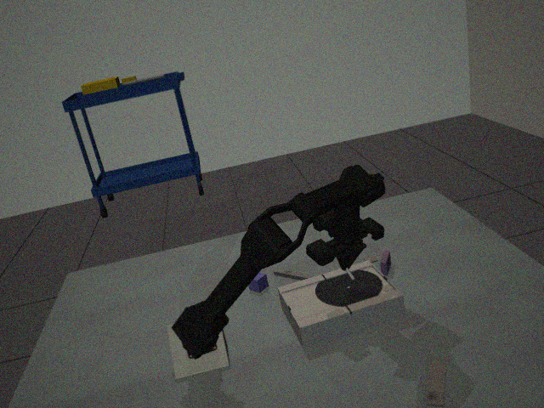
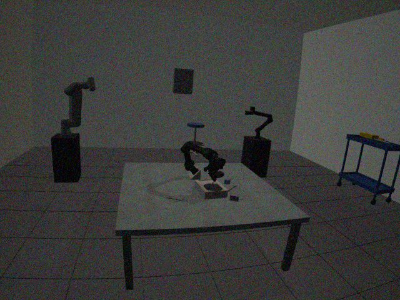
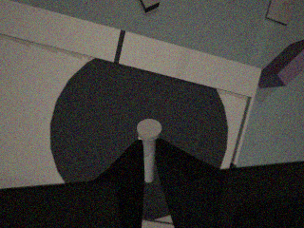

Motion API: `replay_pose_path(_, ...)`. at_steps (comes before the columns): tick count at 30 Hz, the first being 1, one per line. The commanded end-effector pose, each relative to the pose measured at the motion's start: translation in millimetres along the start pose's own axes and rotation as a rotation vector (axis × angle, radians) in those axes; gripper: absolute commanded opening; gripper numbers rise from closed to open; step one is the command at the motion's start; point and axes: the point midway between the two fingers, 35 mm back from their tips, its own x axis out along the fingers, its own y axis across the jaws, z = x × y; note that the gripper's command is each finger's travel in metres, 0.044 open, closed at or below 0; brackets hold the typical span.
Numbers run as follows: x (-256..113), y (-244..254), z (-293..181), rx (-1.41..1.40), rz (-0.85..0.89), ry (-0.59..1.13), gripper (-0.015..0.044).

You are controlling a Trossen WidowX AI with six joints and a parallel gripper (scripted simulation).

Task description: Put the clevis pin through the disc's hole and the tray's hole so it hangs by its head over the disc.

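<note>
The table (image 1: 132, 303) (image 2: 161, 209) carries the tray (image 1: 351, 329) (image 2: 215, 194) (image 3: 190, 68) and a purple block (image 1: 258, 282) (image 2: 227, 181).

Black arm, angular and matte
The arm (image 1: 228, 287) (image 2: 194, 147) is black throughout, dark enough that joint edges blur together. At the lower left of the top view, a blocky, many-sided base housing shows small pale specks along its lower edge; a slim straight link, a chunky elbow (image 1: 265, 239) and a forked frame around an open gap follow. Blunt lobes flank the claw (image 1: 345, 269) (image 2: 214, 179) (image 3: 148, 145), whose black fingers taper to narrow tips. Cables and markings are too dark to tell.
</note>
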Motion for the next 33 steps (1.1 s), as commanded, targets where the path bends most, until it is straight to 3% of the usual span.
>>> replay_pose_path(1, 1, 0, -4, 0.0, 0.001, -0.112, 0.0)
replay_pose_path(25, 11, 0, -26, -0.009, 0.007, -0.766, 0.0)
replay_pose_path(33, 14, 0, -29, -0.01, 0.006, -0.899, 0.0)
